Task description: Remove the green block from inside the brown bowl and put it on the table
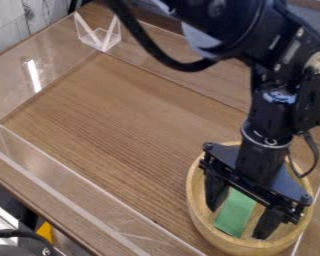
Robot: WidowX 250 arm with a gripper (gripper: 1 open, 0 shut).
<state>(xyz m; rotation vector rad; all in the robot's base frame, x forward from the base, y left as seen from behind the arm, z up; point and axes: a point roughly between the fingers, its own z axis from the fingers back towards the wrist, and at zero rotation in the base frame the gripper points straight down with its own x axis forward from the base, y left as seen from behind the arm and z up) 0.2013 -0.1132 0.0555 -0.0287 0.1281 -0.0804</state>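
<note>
Hovering with wide-open, unladen hand (240, 209) about green block (232, 216), itself running one to seven o'clock in brown bowl (195, 202).

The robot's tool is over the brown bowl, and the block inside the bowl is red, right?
Not quite: the block is green, as the camera view shows. The rest is right: it lies inside the brown bowl, and the tool is over the bowl.
</note>
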